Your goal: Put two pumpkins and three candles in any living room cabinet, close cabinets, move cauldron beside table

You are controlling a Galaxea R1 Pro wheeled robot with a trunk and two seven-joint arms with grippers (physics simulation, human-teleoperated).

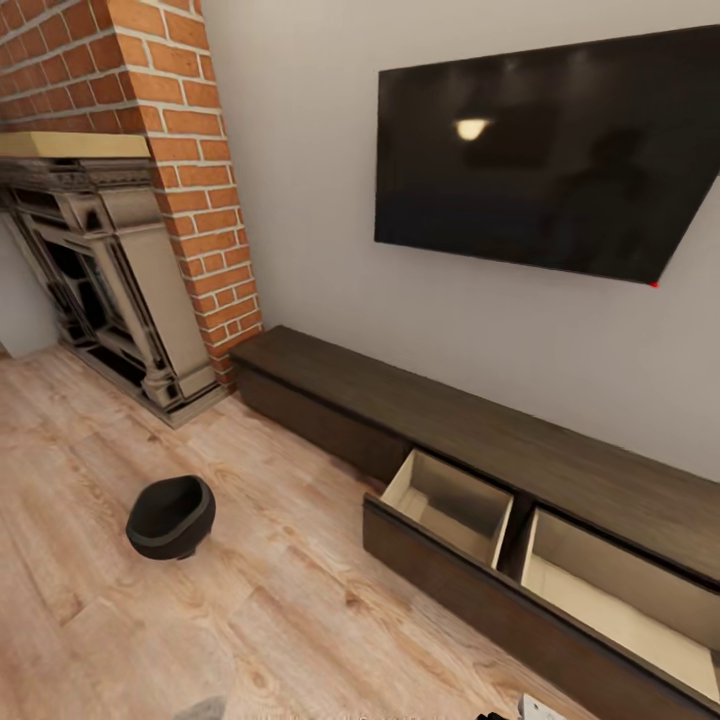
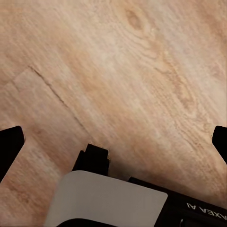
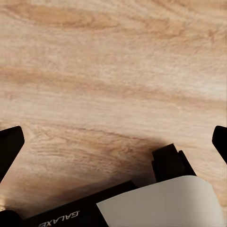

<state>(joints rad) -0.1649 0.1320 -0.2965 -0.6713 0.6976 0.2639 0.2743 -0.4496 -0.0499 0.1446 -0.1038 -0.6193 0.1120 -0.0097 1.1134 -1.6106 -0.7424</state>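
The cabinet (image 1: 520,470) runs along the wall under the television (image 1: 545,150) with two drawers pulled out, both apparently empty, and the cauldron (image 1: 170,516) sits on the wooden floor (image 1: 300,600) nearby. Both the left gripper (image 2: 113,137) and right gripper (image 3: 113,137) hang spread wide and empty, so fetching pumpkins and candles likely comes next

1. Television (image 1: 560,150): dark flat screen mounted on the pale wall (image 1: 300,200).
2. Brick chimney column (image 1: 190,170): red brick, beside the wall.
3. Fireplace surround (image 1: 110,280): ornate grey frame under a pale mantel (image 1: 70,145).
4. Floor (image 1: 280,600): light wood planks, grain visible.
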